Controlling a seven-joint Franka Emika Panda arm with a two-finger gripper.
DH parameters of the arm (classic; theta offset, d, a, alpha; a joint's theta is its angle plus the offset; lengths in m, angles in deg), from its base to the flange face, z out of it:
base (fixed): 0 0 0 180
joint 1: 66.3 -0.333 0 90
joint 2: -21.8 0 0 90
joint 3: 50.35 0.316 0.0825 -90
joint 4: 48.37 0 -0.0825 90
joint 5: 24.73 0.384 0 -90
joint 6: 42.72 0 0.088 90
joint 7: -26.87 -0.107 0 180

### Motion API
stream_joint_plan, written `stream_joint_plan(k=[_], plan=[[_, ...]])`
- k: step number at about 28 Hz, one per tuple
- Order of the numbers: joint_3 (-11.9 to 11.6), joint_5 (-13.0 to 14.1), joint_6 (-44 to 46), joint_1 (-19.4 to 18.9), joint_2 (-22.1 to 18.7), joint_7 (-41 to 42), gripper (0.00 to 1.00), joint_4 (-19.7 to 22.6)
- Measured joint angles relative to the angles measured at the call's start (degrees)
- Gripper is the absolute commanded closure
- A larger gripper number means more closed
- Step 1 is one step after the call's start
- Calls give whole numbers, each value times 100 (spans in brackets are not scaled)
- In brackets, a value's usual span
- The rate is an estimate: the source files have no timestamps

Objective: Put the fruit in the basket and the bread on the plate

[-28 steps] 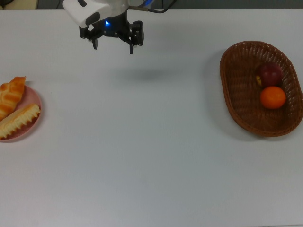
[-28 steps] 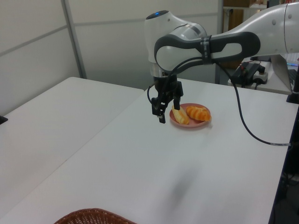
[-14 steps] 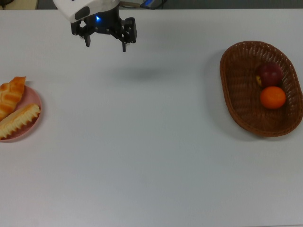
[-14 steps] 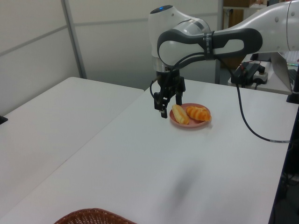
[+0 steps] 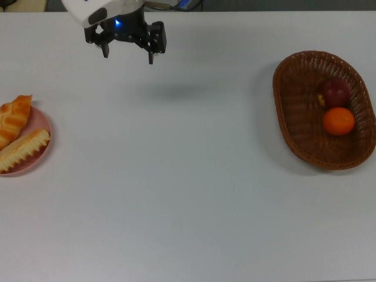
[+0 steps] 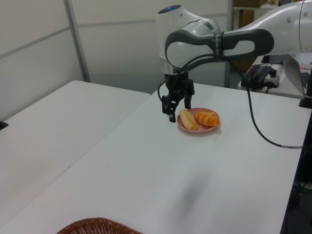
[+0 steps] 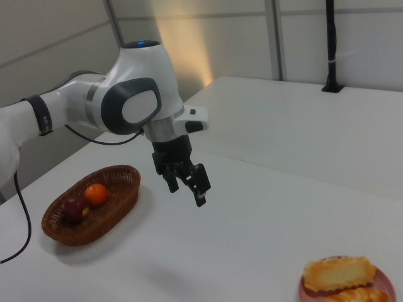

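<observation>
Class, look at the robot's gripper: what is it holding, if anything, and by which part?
Nothing is held. The gripper hangs open and empty above the bare table, well away from both the plate and the basket.

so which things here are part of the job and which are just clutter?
Job:
apple and mandarin, both in the basket
braided roll and striped roll, both on the plate
gripper, open, empty

Clutter:
cable on the table's edge
</observation>
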Motion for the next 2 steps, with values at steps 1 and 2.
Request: stream_joint_plan(k=[1, 2], plan=[[0, 0, 0, 0, 0, 0, 0, 0], [0, 0, 0, 0, 0, 1, 0, 0]])
